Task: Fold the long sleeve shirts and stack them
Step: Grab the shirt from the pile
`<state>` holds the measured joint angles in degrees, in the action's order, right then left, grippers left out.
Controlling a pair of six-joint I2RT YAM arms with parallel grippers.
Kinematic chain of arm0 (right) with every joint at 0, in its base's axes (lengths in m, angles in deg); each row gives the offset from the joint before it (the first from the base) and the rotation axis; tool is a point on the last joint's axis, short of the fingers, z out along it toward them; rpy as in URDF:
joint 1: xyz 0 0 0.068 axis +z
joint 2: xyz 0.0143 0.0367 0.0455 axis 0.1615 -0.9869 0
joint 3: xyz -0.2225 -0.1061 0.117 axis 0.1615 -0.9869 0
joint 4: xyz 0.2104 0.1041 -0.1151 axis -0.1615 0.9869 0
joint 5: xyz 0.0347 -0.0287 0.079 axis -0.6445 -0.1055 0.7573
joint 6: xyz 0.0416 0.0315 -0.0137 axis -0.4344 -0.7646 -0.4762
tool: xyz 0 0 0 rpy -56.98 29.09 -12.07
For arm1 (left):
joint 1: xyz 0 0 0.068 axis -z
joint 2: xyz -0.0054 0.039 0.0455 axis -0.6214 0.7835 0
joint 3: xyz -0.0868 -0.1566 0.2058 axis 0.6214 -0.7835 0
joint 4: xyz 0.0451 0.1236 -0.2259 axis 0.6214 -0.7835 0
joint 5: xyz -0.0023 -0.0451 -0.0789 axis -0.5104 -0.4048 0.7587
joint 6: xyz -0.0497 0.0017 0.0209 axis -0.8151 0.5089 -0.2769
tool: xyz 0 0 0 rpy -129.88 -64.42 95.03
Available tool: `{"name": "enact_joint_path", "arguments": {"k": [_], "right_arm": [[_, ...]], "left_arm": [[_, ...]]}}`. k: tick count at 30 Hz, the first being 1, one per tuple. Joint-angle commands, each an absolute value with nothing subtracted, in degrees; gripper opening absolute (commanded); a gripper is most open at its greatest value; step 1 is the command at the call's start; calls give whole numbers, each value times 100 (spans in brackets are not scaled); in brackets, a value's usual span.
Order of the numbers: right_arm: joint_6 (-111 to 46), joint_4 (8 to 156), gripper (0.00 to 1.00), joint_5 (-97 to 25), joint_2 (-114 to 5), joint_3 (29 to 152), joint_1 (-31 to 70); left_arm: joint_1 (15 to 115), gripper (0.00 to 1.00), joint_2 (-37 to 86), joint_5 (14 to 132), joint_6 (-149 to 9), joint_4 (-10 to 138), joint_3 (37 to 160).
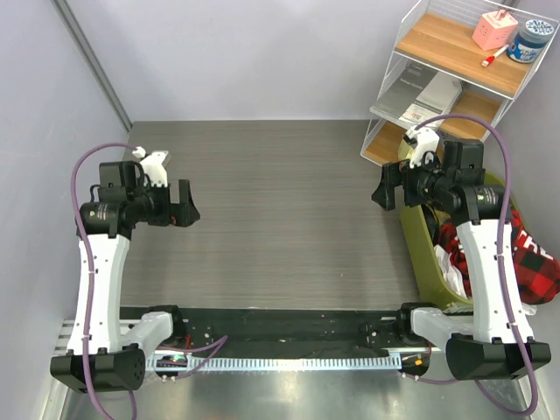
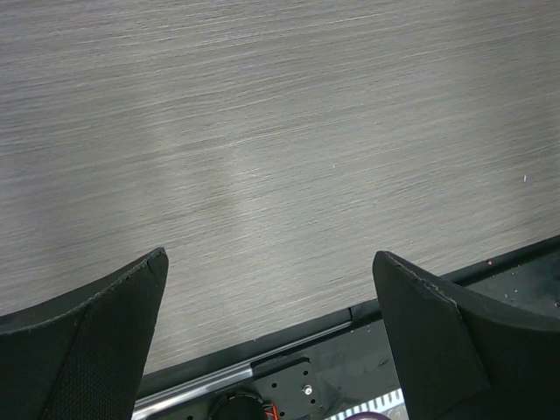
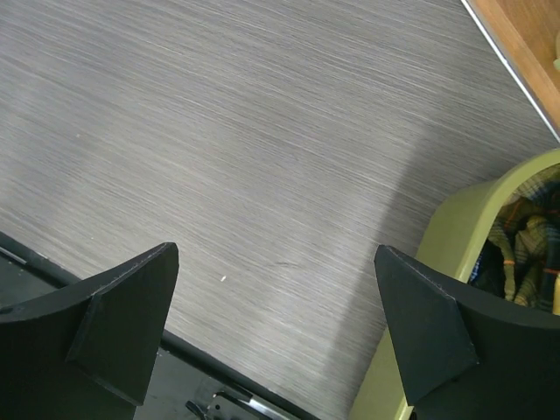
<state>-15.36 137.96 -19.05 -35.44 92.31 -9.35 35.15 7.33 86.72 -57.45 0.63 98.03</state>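
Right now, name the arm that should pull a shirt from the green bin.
Right. The right gripper, open, hangs beside the green bin holding the red-and-black check shirt; the left gripper, also open, is across the table.

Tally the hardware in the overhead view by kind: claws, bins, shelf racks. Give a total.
Claws: 2, the left claw and the right claw, both open and empty
Bins: 1, the olive bin
Shelf racks: 1, the wire shelf rack with wooden tiers
Total: 4
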Motion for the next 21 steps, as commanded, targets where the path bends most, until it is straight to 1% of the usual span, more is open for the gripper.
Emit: {"name": "enact_joint_path", "arguments": {"k": [1,4,10,14,16,18,21], "right_arm": [[-1288,13855,100,-2235,-3470,9433,-929],[-1059,14074,100,-2446,-3479,9732,-929],[-611,14760,100,-3289,-3356,10172,-991],[-505,15112,100,-3852,-3233,10303,-1446],[-348,15515,100,-4291,-3382,10426,-1605],[-294,15988,100,-5026,-3513,10707,-1729],[-171,16430,100,-5644,-3628,10945,-1755]], "left_arm": [[3481,100,783,8629,-5662,29,10083],[3472,100,923,8603,-5627,-67,10198],[3472,100,1257,8805,-5486,-147,10435],[3490,100,1424,9024,-5425,-138,10654],[3499,100,1477,9174,-5372,-173,10751],[3499,100,1486,9314,-5328,-191,10743],[3516,100,1530,9411,-5275,-226,10716]]}}
